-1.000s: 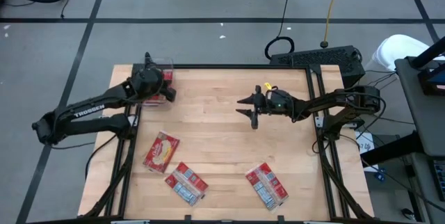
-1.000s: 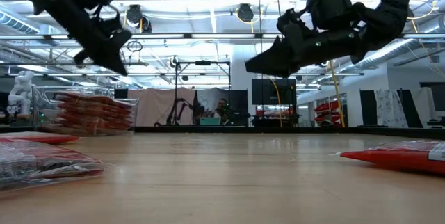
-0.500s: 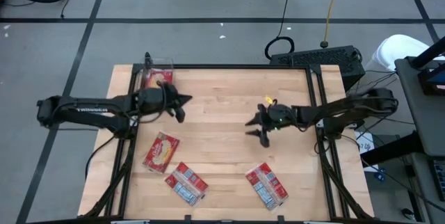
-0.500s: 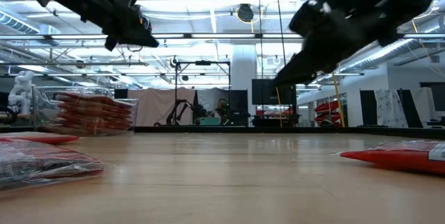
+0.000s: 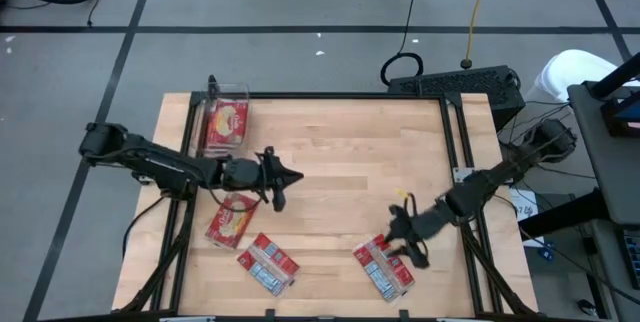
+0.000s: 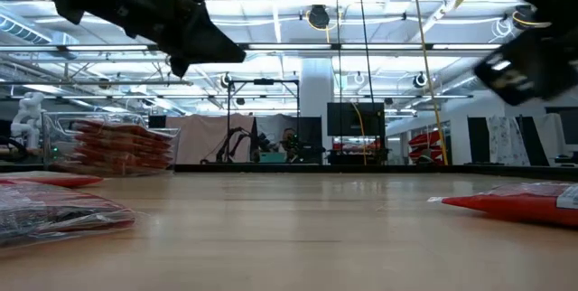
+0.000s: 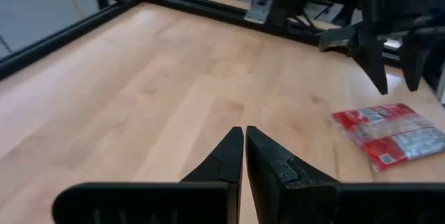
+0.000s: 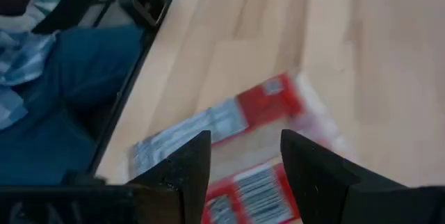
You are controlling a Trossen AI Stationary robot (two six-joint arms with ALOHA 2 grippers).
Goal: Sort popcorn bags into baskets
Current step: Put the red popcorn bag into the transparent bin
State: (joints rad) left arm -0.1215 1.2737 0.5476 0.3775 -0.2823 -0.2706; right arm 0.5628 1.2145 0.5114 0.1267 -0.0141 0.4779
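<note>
Three red popcorn bags lie flat on the wooden table: one with a popcorn picture [image 5: 232,217], one with a label panel [image 5: 268,263] and one at the near right [image 5: 383,265]. The clear basket [image 5: 225,122] at the far left corner holds a stack of bags [image 6: 122,146]. My left gripper [image 5: 296,175] hangs shut over bare wood at mid-table, right of the picture bag; its fingers [image 7: 243,137] hold nothing. My right gripper [image 5: 400,244] is open just above the near-right bag [image 8: 229,123], with nothing between its fingers.
A black frame rail [image 5: 460,162] runs along the table's edges. A keyboard [image 5: 455,84] lies off to the right of the table's near part. Blue cloth [image 8: 76,78], seemingly a person's leg, shows past the table's edge. Bare wood [image 5: 340,142] lies in the middle and far half.
My left gripper has swung away from the basket toward the table's middle and near edge, staying shut and holding nothing. My right gripper has swung from the middle toward the near right, tipping downward over the near-right bag, still open. The bags have not moved.
</note>
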